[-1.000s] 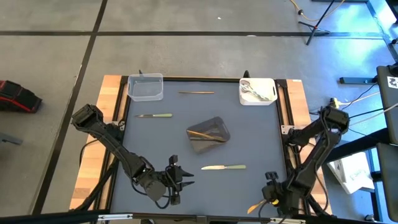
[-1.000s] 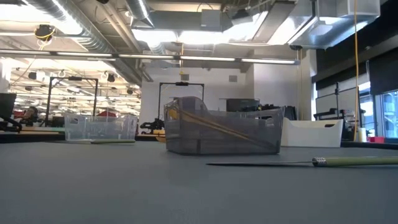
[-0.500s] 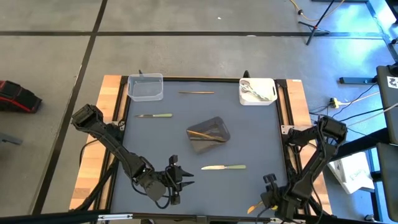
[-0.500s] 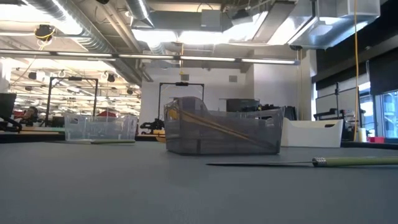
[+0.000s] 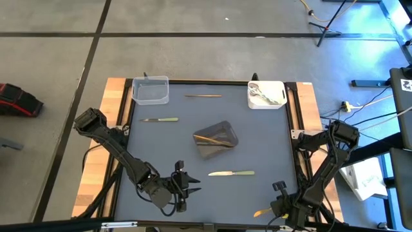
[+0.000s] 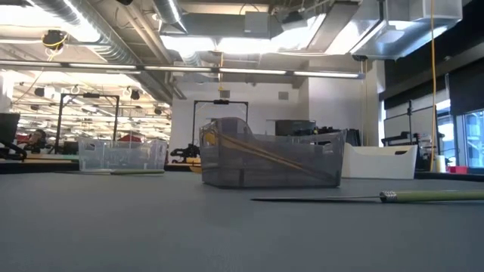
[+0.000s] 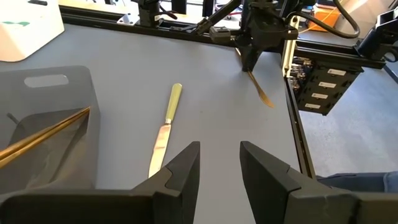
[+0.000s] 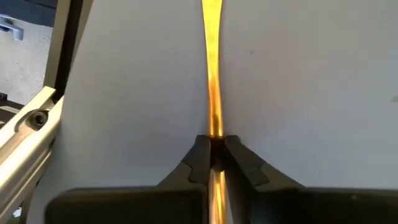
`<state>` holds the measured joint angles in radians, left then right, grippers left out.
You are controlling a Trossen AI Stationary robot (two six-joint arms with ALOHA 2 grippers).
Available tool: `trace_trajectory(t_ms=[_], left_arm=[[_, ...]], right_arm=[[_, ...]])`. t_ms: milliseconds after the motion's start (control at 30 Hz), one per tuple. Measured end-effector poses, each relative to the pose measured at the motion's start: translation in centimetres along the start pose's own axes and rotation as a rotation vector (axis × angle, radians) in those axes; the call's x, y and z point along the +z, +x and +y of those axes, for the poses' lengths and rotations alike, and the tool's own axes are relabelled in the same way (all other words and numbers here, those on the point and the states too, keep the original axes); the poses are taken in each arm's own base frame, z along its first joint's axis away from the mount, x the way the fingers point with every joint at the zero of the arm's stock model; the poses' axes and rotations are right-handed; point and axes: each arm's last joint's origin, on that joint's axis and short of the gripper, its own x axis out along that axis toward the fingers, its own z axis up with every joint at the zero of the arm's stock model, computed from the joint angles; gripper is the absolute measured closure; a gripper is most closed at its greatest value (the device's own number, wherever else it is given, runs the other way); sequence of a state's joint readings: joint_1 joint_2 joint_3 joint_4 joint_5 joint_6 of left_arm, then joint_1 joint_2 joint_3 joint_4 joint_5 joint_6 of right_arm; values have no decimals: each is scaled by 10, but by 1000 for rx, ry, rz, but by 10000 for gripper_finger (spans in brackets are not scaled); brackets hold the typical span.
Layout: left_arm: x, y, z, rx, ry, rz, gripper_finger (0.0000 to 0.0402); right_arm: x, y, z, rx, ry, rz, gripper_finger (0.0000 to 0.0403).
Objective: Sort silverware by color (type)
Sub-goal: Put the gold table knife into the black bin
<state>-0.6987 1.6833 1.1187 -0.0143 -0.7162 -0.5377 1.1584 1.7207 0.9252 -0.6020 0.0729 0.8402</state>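
the right gripper (image 5: 275, 205) sits at the near right corner of the bench (image 5: 257, 142), its jaws pinching a gold piece (image 8: 211, 81) by the shaft, seen up close in the right wrist view with the flared end pointing away from the fingers (image 8: 198, 158). in the high view that same piece (image 5: 262, 211) juts from the jaws to the left.

the left gripper (image 5: 182, 183) is held raised near the near left part of the bench, its jaws spread with nothing between them; its fingers (image 7: 180, 177) frame the view toward a green-handled knife (image 7: 163, 129) lying flat on the grey surface. from above this knife (image 5: 230, 173) lies just nearer than the dark grey tub (image 5: 215, 140) in the middle, which holds a gold piece (image 5: 209, 139) leaning across it.

a second green-handled knife (image 5: 159, 120) lies well to the left, nearer than the clear tub (image 5: 150, 90) at the far left corner. a thin gold piece (image 5: 203, 96) lies between the clear tub and the white tub (image 5: 266, 94) at the far right, which holds shiny silver utensils (image 5: 262, 94).
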Motion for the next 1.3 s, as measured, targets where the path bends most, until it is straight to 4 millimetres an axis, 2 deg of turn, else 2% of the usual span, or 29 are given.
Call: trace_trajectory(t_ms=[100,267,533,867,1100,1300], left_arm=[[0,0,0,0,-1,0,292],[0,0,0,-2,-8,-3,292],[0,0,-1,-5,-8,-4,292],[0,0,-1,-5,-8,-4,292],[0,0,-1,-4,-5,-4,292],[0,0,-1,-4,-5,-4,292]], right_arm=[[3,-10,-3,15,14,-34,398],[16,-32,-17,17,77,-148,393],[38,-59,-49,-10,118,-289,397],[73,-82,-110,-225,98,-484,401],[104,-94,-155,-319,90,-649,401],[123,-108,-191,-413,79,-794,401]])
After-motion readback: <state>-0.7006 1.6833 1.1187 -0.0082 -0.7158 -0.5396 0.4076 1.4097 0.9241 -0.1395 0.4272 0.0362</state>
